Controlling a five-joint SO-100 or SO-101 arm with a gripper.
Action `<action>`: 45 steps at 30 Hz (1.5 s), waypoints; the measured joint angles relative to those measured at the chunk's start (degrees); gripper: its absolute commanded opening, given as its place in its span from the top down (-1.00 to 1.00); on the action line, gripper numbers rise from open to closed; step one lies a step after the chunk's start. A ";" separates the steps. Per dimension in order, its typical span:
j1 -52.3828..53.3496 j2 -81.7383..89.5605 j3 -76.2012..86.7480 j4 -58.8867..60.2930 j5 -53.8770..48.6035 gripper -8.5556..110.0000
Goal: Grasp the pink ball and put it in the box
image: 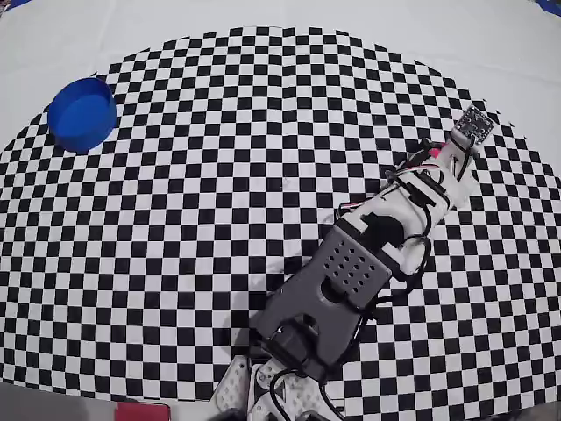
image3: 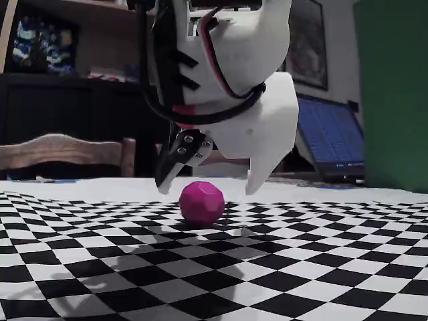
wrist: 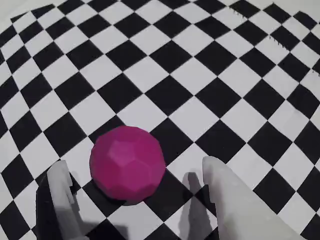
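The tool hangs just above the pink ball, its two fingers apart, one on each side of the ball and touching neither it nor the tabletop; the fixed view shows the fingertips a little lower than the ball's top. Straddling it this way looks like preparation for a descent and a squeeze, so the ball would be caught at its widest part. The ball rests on the checkered tabletop, under the tool. Far from the ball, in the overhead view, the box stands upright at the checker cloth's upper-left edge, open side up, ready to receive a drop.
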 measured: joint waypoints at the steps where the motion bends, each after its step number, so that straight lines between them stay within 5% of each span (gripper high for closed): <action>1: -0.09 -0.35 -0.26 0.09 0.00 0.33; 45: -0.88 -9.58 -12.39 3.43 0.00 0.33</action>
